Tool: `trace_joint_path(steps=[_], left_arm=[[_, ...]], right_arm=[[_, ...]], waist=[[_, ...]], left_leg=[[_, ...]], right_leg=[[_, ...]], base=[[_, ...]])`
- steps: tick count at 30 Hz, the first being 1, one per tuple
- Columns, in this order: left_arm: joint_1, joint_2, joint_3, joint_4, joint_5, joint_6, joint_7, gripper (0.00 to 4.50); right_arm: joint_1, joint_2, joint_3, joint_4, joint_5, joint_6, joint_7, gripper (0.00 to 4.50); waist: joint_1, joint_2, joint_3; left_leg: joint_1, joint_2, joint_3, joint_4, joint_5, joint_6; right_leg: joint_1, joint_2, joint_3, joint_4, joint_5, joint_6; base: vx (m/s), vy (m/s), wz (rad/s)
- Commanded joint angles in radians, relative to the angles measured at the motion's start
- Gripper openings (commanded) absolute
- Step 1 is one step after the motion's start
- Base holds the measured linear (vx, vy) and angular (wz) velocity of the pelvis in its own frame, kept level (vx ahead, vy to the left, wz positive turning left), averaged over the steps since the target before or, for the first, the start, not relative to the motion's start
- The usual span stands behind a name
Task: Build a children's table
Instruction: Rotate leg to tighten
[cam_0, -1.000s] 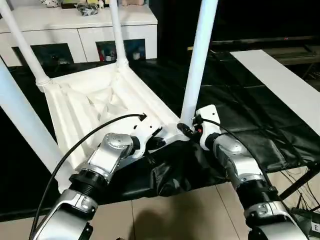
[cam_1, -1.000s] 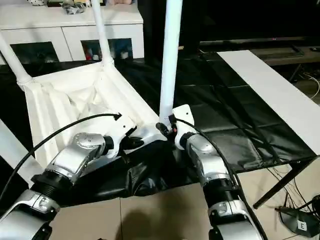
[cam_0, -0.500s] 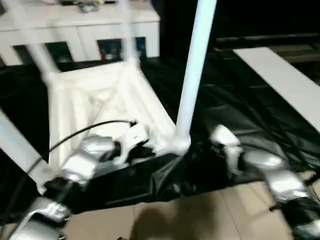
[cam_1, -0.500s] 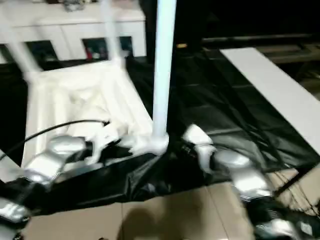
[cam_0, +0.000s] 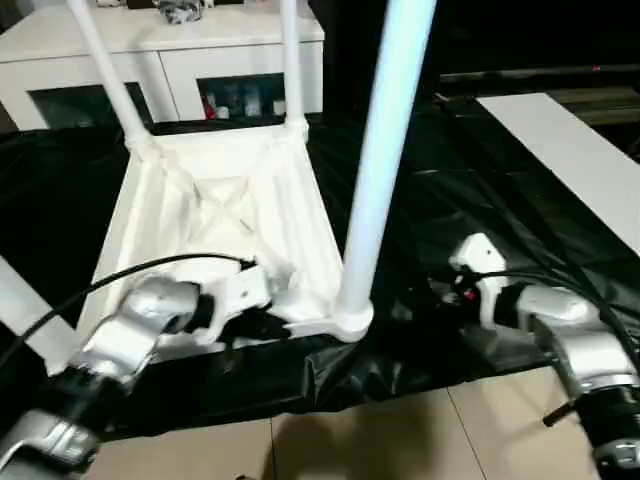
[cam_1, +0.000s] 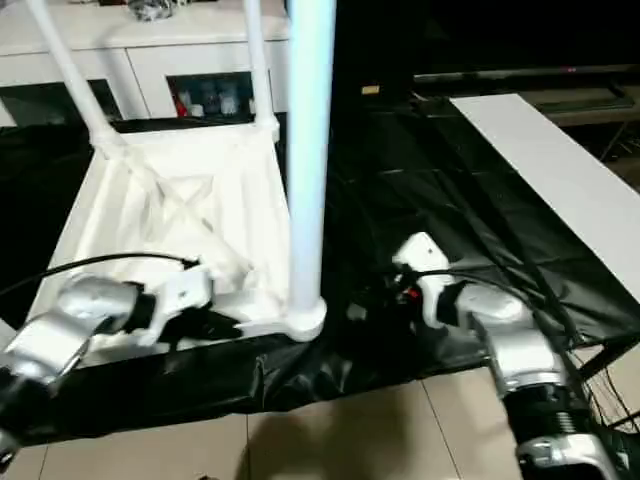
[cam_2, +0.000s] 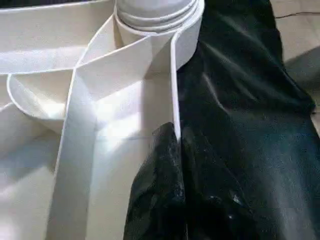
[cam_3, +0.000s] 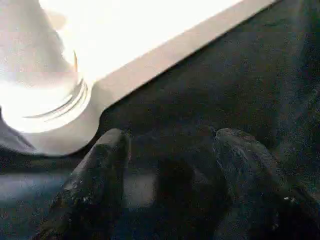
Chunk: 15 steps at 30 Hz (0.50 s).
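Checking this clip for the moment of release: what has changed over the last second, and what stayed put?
The right gripper has come away from the base of the near leg to the right; it now stands apart over the black sheet, fingers open and empty. The left gripper stays at the near rim of the upturned table top. The legs remain upright in their sockets. The camera itself shifted.

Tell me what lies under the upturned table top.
The table top rests on black sheeting, which spreads around it and bunches at the near edge. What the sheeting covers beneath the top is hidden.
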Motion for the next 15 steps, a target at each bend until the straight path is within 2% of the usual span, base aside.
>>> trace_joint_path(steps=[1,3,4,5,6,7,9,11,13,15], left_arm=[[0.009,0.009,0.010,-0.021,-0.014,0.005,-0.018,0.28],[0.016,0.014,0.044,-0.057,-0.068,0.055,-0.044,0.28],[0.016,0.014,0.044,-0.057,-0.068,0.055,-0.044,0.55],[0.020,0.021,0.053,-0.072,-0.076,0.051,-0.044,0.58],[0.024,0.024,0.064,-0.083,-0.079,0.044,-0.034,0.62],[0.038,0.021,0.114,-0.121,-0.096,0.010,0.019,0.79],[0.048,0.015,0.144,-0.141,-0.112,-0.013,0.050,0.93],[0.085,-0.019,0.227,-0.214,-0.192,0.036,0.109,1.02],[0.154,-0.075,0.353,-0.321,-0.288,0.146,0.229,1.02],[0.190,-0.110,0.421,-0.367,-0.304,0.214,0.333,1.02]], right_arm=[[-0.013,0.009,-0.008,-0.007,0.013,-0.014,-0.020,2.99],[-0.013,0.030,-0.023,-0.014,0.023,-0.015,-0.048,2.99],[-0.013,0.030,-0.023,-0.014,0.023,-0.015,-0.048,3.00],[-0.011,0.037,-0.029,-0.019,0.026,-0.014,-0.059,3.00],[-0.009,0.042,-0.033,-0.025,0.029,-0.013,-0.068,3.00],[-0.001,0.059,-0.054,-0.053,0.042,-0.005,-0.104,3.00],[0.007,0.068,-0.065,-0.073,0.049,0.001,-0.123,3.00],[0.027,0.083,-0.091,-0.118,0.068,0.021,-0.160,3.00],[0.064,0.106,-0.125,-0.202,0.072,0.054,-0.249,3.00],[0.085,0.125,-0.142,-0.255,0.075,0.080,-0.306,3.00]], waist=[[0.000,-0.001,-0.062],[0.003,-0.005,-0.063],[0.003,-0.002,-0.063],[0.003,-0.008,-0.063],[0.005,-0.006,-0.064],[0.004,-0.007,-0.062],[0.003,-0.008,-0.063],[0.003,-0.009,-0.063],[0.002,-0.008,-0.061],[0.000,-0.010,-0.059]], left_leg=[[0.020,0.012,0.007,-0.073,-0.304,0.024],[0.023,0.013,0.008,-0.074,-0.298,0.021],[0.021,0.012,0.007,-0.075,-0.289,0.020],[0.021,0.013,0.008,-0.074,-0.286,0.022],[0.023,0.013,0.008,-0.073,-0.283,0.023],[0.020,0.012,0.008,-0.072,-0.273,0.026],[0.017,0.012,0.008,-0.072,-0.265,0.028],[0.019,0.012,0.009,-0.072,-0.255,0.029],[0.016,0.015,0.010,-0.072,-0.246,0.027],[0.018,0.011,0.012,-0.071,-0.275,0.024]], right_leg=[[0.042,-0.027,0.017,-0.054,-0.270,-0.205],[0.041,-0.026,0.019,-0.052,-0.266,-0.208],[0.043,-0.026,0.018,-0.050,-0.257,-0.212],[0.042,-0.025,0.018,-0.051,-0.251,-0.212],[0.041,-0.026,0.019,-0.050,-0.243,-0.214],[0.043,-0.026,0.019,-0.048,-0.231,-0.214],[0.045,-0.027,0.019,-0.047,-0.228,-0.205],[0.044,-0.026,0.020,-0.046,-0.223,-0.203],[0.045,-0.025,0.021,-0.041,-0.205,-0.210],[0.040,-0.019,0.020,-0.046,-0.244,-0.199]], base=[[0.000,0.000,0.00],[0.000,0.000,0.00],[0.000,0.000,0.00],[0.000,0.000,0.00],[0.000,0.000,0.00],[0.000,0.000,0.00],[0.000,0.000,0.00],[0.000,0.000,0.00],[0.000,0.000,0.00],[0.000,0.000,0.00]])
